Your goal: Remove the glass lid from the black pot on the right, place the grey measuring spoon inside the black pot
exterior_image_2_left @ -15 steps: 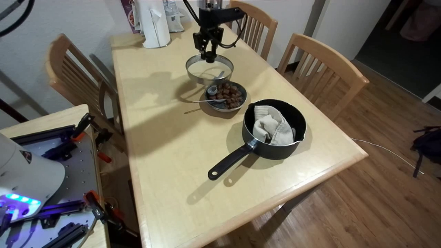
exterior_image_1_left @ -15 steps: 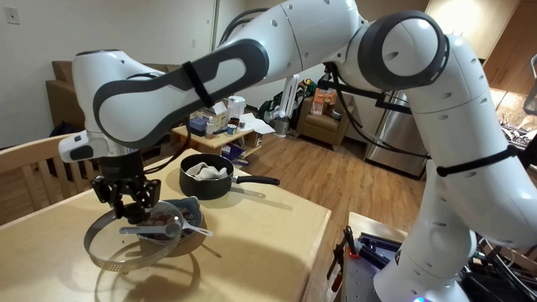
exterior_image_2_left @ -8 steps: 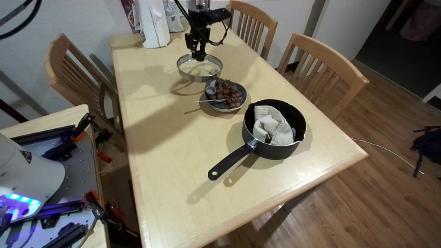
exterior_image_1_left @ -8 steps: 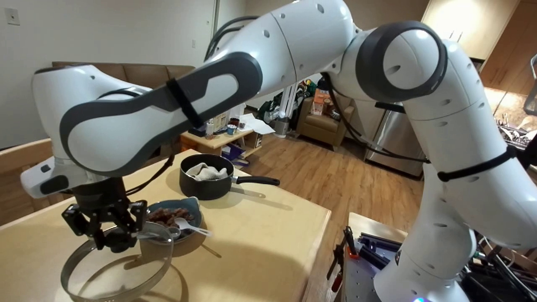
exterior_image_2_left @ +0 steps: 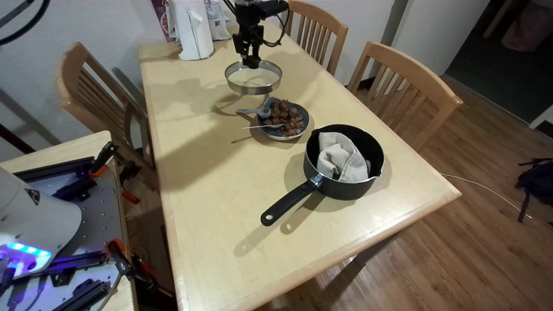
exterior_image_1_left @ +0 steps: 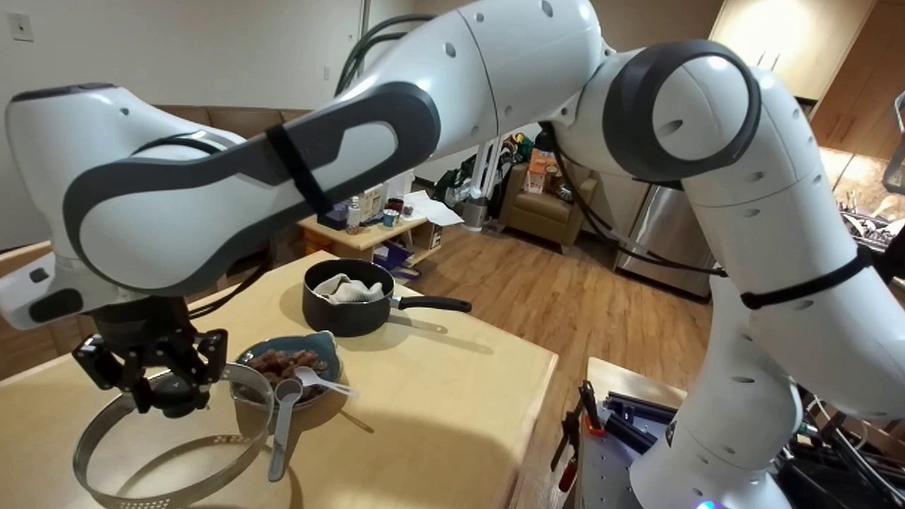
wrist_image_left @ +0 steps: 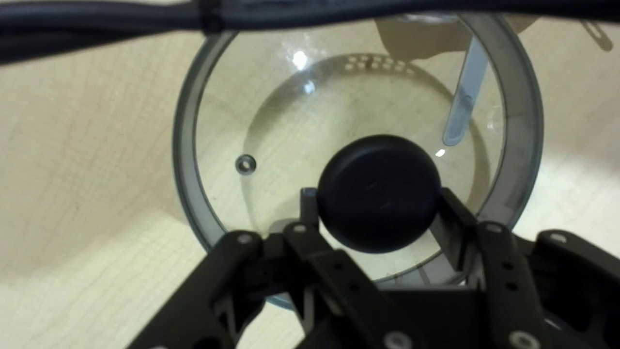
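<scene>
Lid [exterior_image_1_left: 177,442] is on the move: over the last second it's drifted toward the lower left of the frame in an exterior view, and the dish [exterior_image_1_left: 322,346] of brown chunks [exterior_image_1_left: 286,364] isn't sitting behind the glass much anymore. In the wrist view the hand [wrist_image_left: 379,198] has it pinched by the dark knob [wrist_image_left: 380,184], up off the table [exterior_image_1_left: 438,403].

Weirder bit: the grey measuring spoon [exterior_image_1_left: 283,428] just swung round. In an exterior view its handle pointed left, now it points at the bottom of the frame, sticking out past the dish, bowl end at the dish's edge. Maybe the lid bumped it, can't tell.

Meanwhile the black pot [exterior_image_2_left: 345,191], right of centre in an exterior view, has no lid, just a cloth [exterior_image_2_left: 343,157] and no spoon that shows. So half one looks done bar parking the lid. Exposed handle probably helps the next grab, but another bump could tip that spoon out.
</scene>
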`<state>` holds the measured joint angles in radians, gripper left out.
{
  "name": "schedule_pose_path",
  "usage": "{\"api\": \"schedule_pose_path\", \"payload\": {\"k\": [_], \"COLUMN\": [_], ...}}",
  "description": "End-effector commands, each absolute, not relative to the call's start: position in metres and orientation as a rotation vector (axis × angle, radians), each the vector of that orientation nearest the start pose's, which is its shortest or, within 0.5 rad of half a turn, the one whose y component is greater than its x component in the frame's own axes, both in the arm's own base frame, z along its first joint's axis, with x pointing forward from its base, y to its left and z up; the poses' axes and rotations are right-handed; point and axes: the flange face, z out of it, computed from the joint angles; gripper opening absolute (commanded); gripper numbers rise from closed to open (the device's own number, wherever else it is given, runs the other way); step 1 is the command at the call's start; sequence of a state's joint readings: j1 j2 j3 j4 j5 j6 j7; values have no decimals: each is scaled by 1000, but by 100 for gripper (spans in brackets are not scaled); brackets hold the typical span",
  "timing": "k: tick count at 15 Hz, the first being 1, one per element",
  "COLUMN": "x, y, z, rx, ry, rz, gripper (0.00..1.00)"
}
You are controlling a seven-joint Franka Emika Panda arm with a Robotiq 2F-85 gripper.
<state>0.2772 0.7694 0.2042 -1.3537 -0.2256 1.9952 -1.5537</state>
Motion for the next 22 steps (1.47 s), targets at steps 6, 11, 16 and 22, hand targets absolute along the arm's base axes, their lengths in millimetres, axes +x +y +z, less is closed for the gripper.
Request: {"api": "schedule_pose_path", "payload": {"k": [6, 11, 16, 22], "x": [651, 632, 638, 659], "y": [343, 370, 341, 305], "z": [274, 251, 219, 202], "rx": [1397, 1294, 1339, 1327], "ry": [2731, 2816, 2886, 2980], "rz": [-247, -387, -528, -528], "gripper": [34, 34, 34, 34]}}
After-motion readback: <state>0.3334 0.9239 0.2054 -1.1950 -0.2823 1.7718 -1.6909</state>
